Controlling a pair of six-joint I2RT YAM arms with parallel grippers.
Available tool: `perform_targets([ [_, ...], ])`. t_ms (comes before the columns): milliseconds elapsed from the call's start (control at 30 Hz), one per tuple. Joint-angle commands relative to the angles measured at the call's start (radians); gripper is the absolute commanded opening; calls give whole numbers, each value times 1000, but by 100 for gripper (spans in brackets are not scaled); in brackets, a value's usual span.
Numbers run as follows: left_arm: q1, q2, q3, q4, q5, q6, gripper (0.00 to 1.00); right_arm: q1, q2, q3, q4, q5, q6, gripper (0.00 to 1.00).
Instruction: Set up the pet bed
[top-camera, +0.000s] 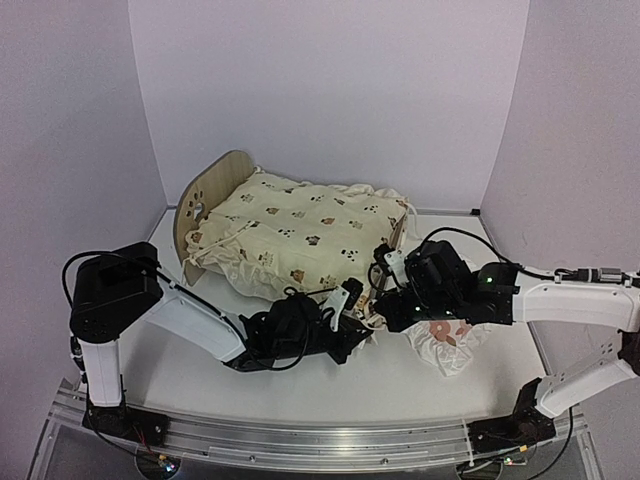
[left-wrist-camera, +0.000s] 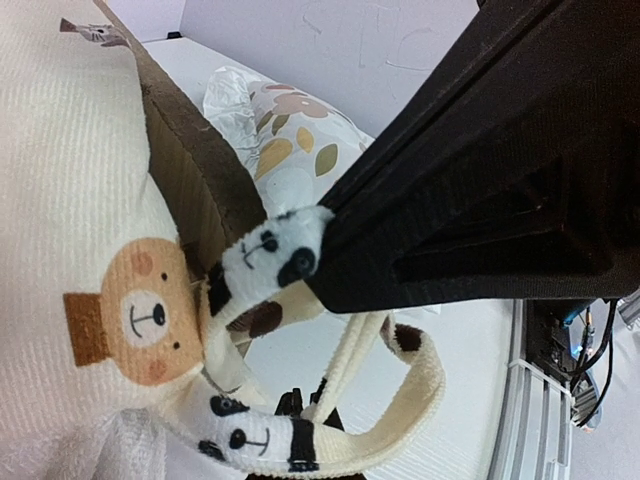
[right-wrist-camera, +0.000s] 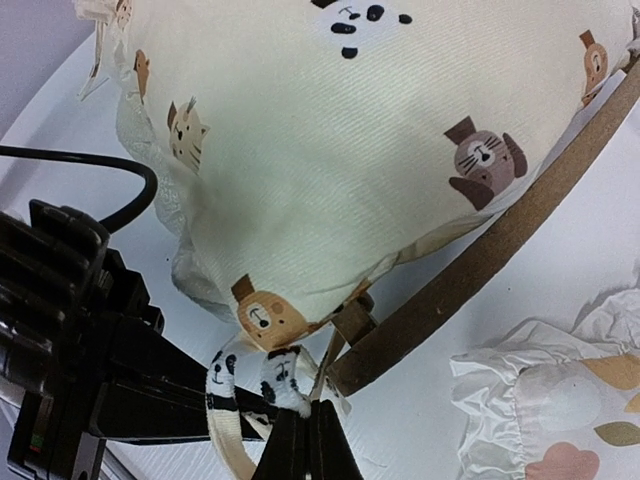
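Observation:
The pet bed (top-camera: 203, 203), a light-wood frame, stands at the table's back with the cream animal-print cushion (top-camera: 300, 232) lying on it. At the corner of the low footboard (right-wrist-camera: 480, 268) the cushion's tie strings hang out. My right gripper (right-wrist-camera: 309, 405) is shut on the panda-printed tie string (right-wrist-camera: 285, 378). My left gripper (left-wrist-camera: 304, 408) is shut on the other tie string (left-wrist-camera: 350, 375), which loops round to a panda-printed end. In the top view both grippers (top-camera: 352, 300) (top-camera: 384, 284) meet just in front of that corner.
The small white ruffled pillow (top-camera: 448, 342) with red-brown flowers lies on the table under the right arm, right of the footboard. It shows past the footboard (left-wrist-camera: 190, 190) in the left wrist view. White walls enclose the table on three sides.

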Motion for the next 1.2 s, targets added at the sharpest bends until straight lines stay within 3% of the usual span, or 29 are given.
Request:
perform_targets([
  [0,4,-27,-55,-175,-69,-33,0,-15,-90,15,145,145,-6,0],
  [533,19,-51,-102,-392,-144,-118,0,-50,-151,-70,317,338,51,0],
  [800,25,-42,-107,-436,-115,-126,0,-74,-127,-21,326,258,53,2],
  [1033,25,-12,-102,-414,-68,-132,0,-95,-48,10,360,165,64,15],
  [1167,25,-12,-105,-396,-54,-136,0,-101,-17,24,363,152,69,1],
])
